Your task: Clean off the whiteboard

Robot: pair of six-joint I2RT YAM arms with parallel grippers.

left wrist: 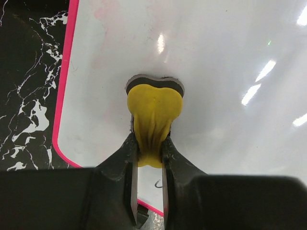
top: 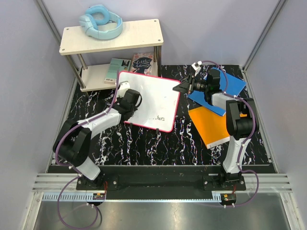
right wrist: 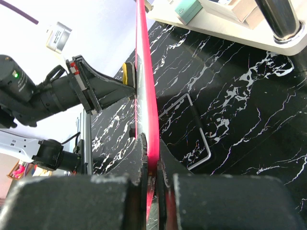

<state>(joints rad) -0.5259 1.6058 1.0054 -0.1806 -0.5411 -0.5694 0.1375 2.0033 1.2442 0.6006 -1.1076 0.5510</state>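
The whiteboard (top: pixel 152 98), white with a red-pink border, lies tilted across the black marble table. A little dark handwriting (top: pixel 159 117) is left near its front edge. My left gripper (top: pixel 125 92) is over the board's left part, shut on a yellow eraser (left wrist: pixel 154 105) with a dark pad that presses on the white surface (left wrist: pixel 220 62). The eraser bulges between the fingers (left wrist: pixel 125 158). My right gripper (top: pixel 182 88) is shut on the board's right edge. In the right wrist view that pink edge (right wrist: pixel 146 96) runs straight between the two fingers of the right gripper (right wrist: pixel 152 153).
A blue book (top: pixel 229 85) and an orange book (top: pixel 211 125) lie under the right arm. A two-tier shelf (top: pixel 139 36) stands at the back left with blue headphones (top: pixel 100 21) on top and books (top: pixel 144 62) below. A wire stand (right wrist: pixel 201 139) rests on the table behind the board.
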